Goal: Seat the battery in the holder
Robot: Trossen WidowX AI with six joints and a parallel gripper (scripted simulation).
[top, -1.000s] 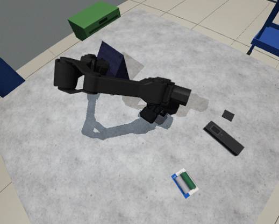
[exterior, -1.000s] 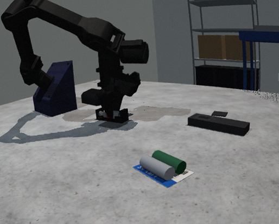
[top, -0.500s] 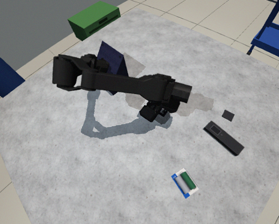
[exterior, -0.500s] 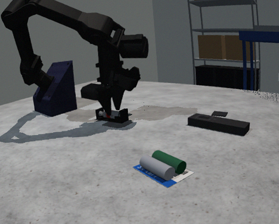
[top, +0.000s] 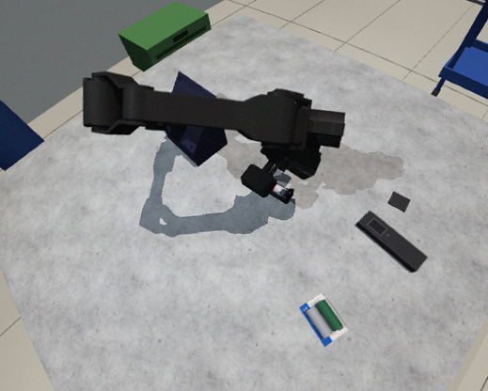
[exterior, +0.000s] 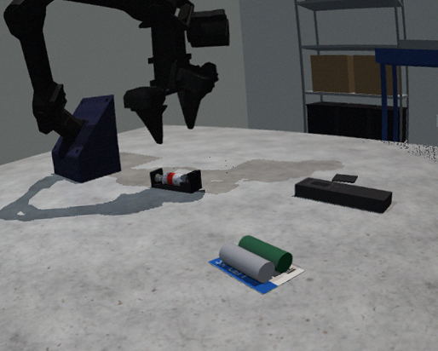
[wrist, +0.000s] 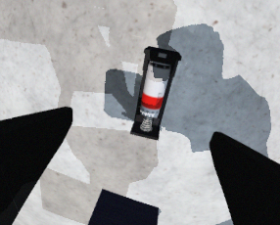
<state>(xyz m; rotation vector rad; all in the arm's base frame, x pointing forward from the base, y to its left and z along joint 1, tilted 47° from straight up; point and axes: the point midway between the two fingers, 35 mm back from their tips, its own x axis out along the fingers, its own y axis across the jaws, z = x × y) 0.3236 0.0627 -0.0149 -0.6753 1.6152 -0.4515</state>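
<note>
The pincer [exterior: 173,129] hangs wide open and holds nothing, well above the holder [exterior: 176,181] on the table [exterior: 112,288]. The battery [wrist: 153,94] lies lengthwise inside the holder, its red band visible, with the spring [wrist: 146,125] at one end.
</note>
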